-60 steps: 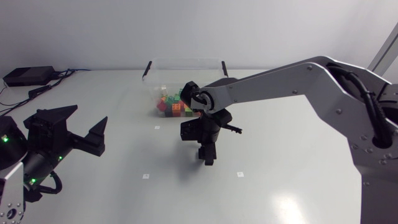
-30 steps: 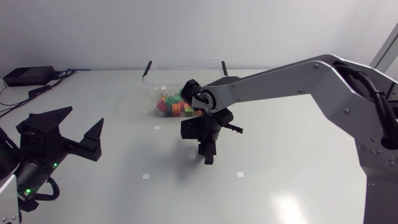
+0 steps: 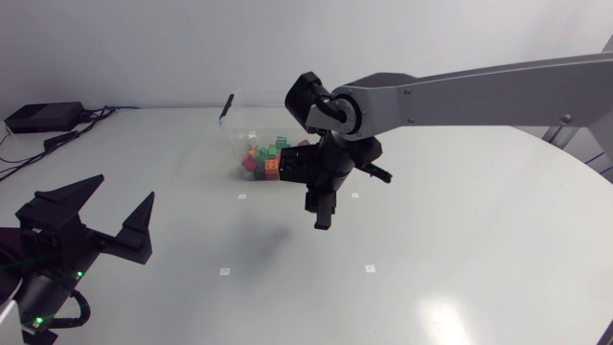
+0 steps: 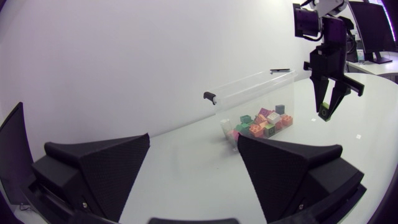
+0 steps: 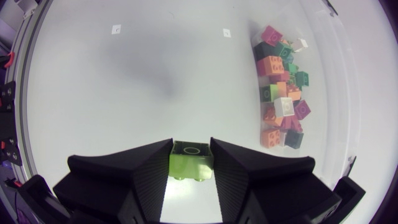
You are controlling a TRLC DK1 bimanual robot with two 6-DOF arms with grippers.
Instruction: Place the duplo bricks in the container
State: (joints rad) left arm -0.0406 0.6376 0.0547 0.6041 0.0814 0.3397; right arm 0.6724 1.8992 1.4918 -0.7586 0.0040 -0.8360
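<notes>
My right gripper [image 3: 323,220] hangs above the middle of the table, pointing down, shut on a lime green duplo brick [image 5: 191,160] that sits between its fingers. The same brick shows as a small green spot at the fingertips [image 4: 324,114]. Just behind the gripper stands the clear plastic container [image 3: 283,100], holding several coloured bricks [image 3: 267,162] piled at its front. That pile [image 5: 281,93] lies ahead and to one side of the held brick. My left gripper [image 3: 123,190] stands open with nothing in it at the table's front left, facing the container [image 4: 255,84].
Small white markers [image 3: 225,271] dot the tabletop. A black box with cables [image 3: 43,117] rests at the far left corner.
My right gripper has risen from near the table surface with the green brick, and its arm has swung higher. My left arm has drawn back toward the front left.
</notes>
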